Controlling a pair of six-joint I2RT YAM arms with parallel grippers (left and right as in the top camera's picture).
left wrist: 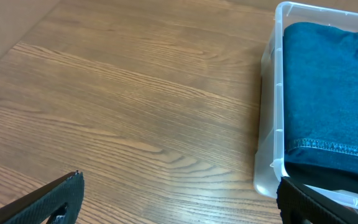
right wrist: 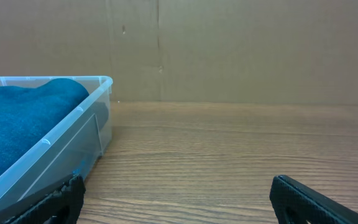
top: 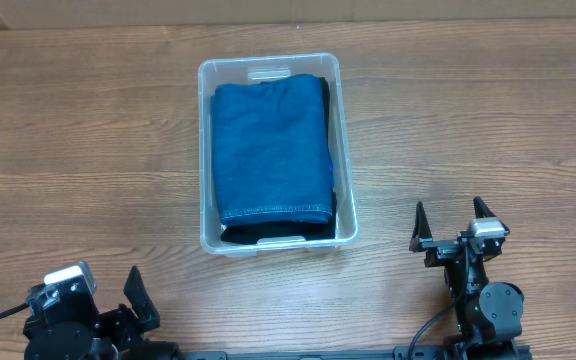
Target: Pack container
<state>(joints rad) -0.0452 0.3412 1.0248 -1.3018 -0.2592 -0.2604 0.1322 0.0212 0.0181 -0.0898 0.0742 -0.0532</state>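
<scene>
The left gripper (left wrist: 179, 185) is spread wide and holds nothing. Ahead of it and to its right the container (top: 204, 150) sits on the table (top: 88, 130), its long axis running straight away from both grippers, with folded blue denim (top: 271, 150) inside (darker fabric beneath). The right gripper (top: 449, 210), also wide and empty, has the container ahead to its left.

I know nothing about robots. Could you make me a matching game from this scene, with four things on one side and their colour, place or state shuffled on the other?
Things:
1. container
2. denim cloth
3. left hand
4. right hand

Descriptions:
A. open, empty, to the right of the container
B. clear plastic
C. blue, folded, lying inside the container
D. open, empty, to the left of the container

Pairs: 1-B, 2-C, 3-D, 4-A.
</scene>
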